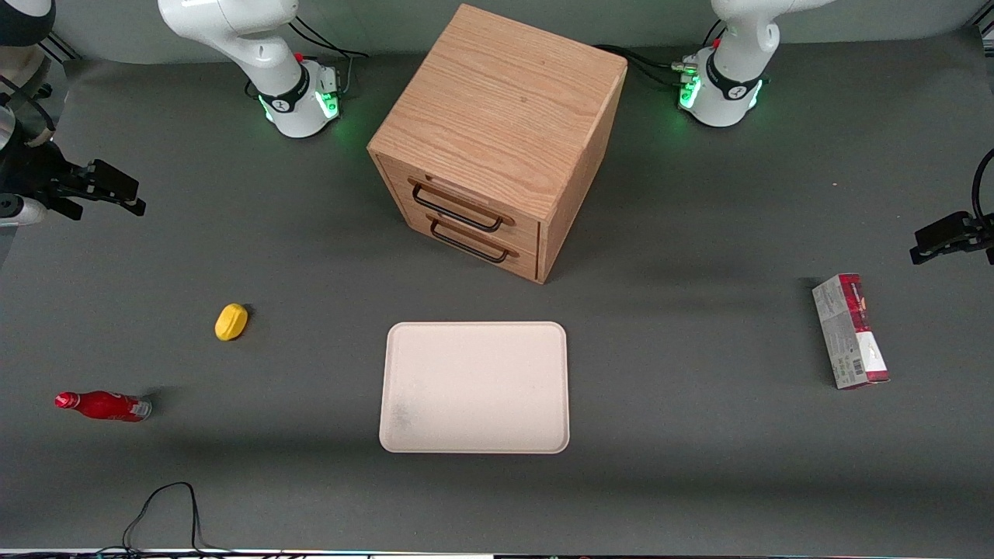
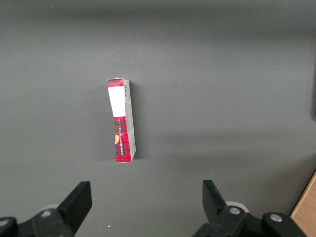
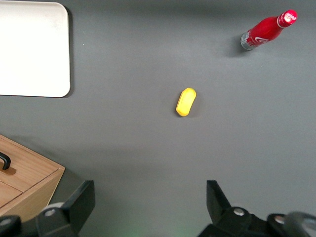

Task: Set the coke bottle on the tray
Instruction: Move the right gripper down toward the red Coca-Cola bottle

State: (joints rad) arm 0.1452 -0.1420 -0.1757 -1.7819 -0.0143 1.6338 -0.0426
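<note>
The coke bottle (image 1: 103, 406) lies on its side on the grey table, toward the working arm's end and near the front camera; its red cap points away from the tray. It also shows in the right wrist view (image 3: 266, 30). The pale cream-pink tray (image 1: 474, 387) lies flat mid-table in front of the drawer cabinet, with nothing on it; one corner shows in the right wrist view (image 3: 29, 49). My right gripper (image 1: 124, 194) hangs above the table, farther from the front camera than the bottle. It is open and empty in the right wrist view (image 3: 150, 192).
A small yellow object (image 1: 231, 321) lies between gripper and bottle and shows in the right wrist view (image 3: 185, 101). A wooden drawer cabinet (image 1: 497, 132) stands mid-table. A red-and-grey carton (image 1: 850, 330) lies toward the parked arm's end. A black cable (image 1: 167, 505) loops at the front edge.
</note>
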